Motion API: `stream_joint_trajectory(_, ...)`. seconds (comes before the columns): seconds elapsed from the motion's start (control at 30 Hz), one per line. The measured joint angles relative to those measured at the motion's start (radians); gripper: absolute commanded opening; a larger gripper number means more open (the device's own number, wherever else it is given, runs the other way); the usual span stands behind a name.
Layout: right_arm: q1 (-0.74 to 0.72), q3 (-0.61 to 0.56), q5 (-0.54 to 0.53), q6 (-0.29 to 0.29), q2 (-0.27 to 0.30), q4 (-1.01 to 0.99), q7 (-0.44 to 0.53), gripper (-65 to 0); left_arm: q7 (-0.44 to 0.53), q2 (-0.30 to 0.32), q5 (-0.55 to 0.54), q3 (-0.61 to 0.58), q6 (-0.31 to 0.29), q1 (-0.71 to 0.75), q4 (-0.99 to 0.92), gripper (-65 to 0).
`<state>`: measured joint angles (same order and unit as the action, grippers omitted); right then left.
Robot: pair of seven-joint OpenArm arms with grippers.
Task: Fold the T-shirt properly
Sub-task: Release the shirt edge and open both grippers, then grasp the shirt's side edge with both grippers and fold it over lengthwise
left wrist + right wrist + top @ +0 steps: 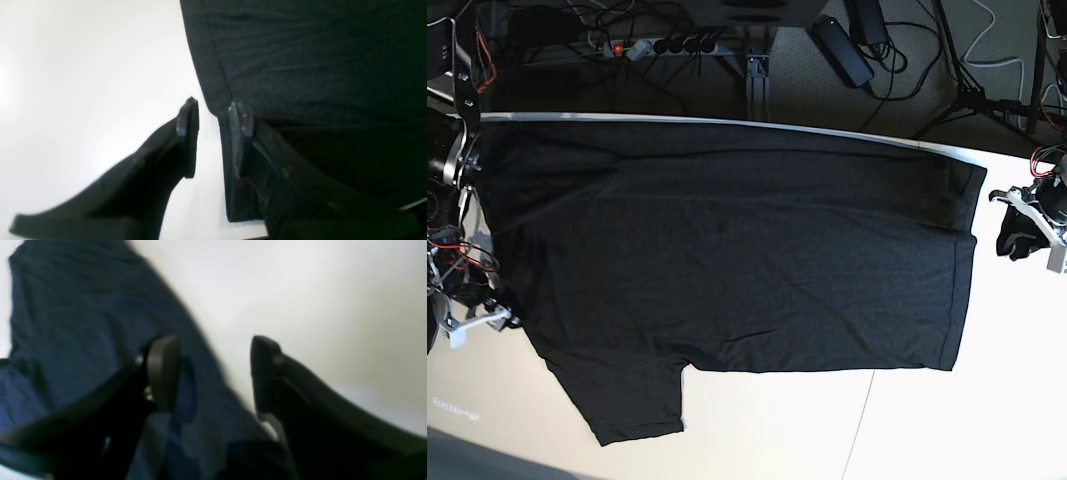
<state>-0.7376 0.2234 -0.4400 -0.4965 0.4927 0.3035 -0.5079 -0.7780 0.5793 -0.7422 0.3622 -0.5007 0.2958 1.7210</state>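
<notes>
The black T-shirt lies spread flat across the white table, with one sleeve pointing toward the front edge. No print shows. My left gripper is open at the shirt's right-hand edge. In the left wrist view the left gripper has one finger over the cloth and the other over bare table. My right gripper is at the shirt's left side. In the right wrist view the right gripper is open and straddles the cloth's edge, empty.
A power strip, a black adapter and loose cables lie on the floor behind the table's far edge. A stand's legs are at the back right. The shirt reaches the table's far edge.
</notes>
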Motion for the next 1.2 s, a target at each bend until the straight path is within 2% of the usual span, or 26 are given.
stream_joint_trajectory(0.07,-0.006,0.0,0.032,0.0,-0.042,0.005,0.018,-30.7,0.0,0.0,0.0,0.0,0.0,0.0,0.0,-42.7)
stream_joint_trajectory(0.17,-0.008,0.0,0.08,0.0,-0.089,0.028,0.025,-30.7,0.03,0.005,-0.001,0.0,-0.002,-0.01,-0.002,-32.9)
stream_joint_trajectory(0.23,-0.008,0.0,0.09,-0.001,-0.106,0.038,0.025,-30.7,0.048,0.019,-0.004,-0.001,-0.003,-0.035,-0.031,-29.2)
stream_joint_trajectory(0.4,-0.008,0.0,0.092,-0.007,-0.099,0.039,0.004,-30.7,0.059,0.052,-0.068,-0.011,-0.018,-0.176,-0.219,-29.1)
stream_joint_trajectory(0.47,-0.009,0.0,0.09,-0.01,-0.09,0.039,-0.025,-30.7,0.06,0.058,-0.088,-0.035,-0.051,-0.25,-0.319,-29.1)
stream_joint_trajectory(0.67,-0.011,0.0,0.067,-0.013,-0.077,0.042,-0.082,-30.7,0.064,0.06,-0.109,-0.208,-0.097,-0.502,-0.618,-29.1)
stream_joint_trajectory(0.8,-0.011,0.0,0.039,-0.013,-0.074,0.042,-0.122,-30.7,0.102,0.028,-0.078,-0.323,-0.117,-0.666,-0.841,-29.1)
stream_joint_trajectory(0.97,-0.011,0.0,0.01,-0.014,-0.072,0.043,-0.175,-30.7,0.148,-0.015,-0.036,-0.406,-0.122,-0.821,-1.091,-29.1)
stream_joint_trajectory(1.2,-0.006,0.0,-0.063,-0.014,-0.045,0.041,-0.216,-30.7,0.256,-0.092,0.012,-0.426,-0.126,-0.924,-1.317,-29.1)
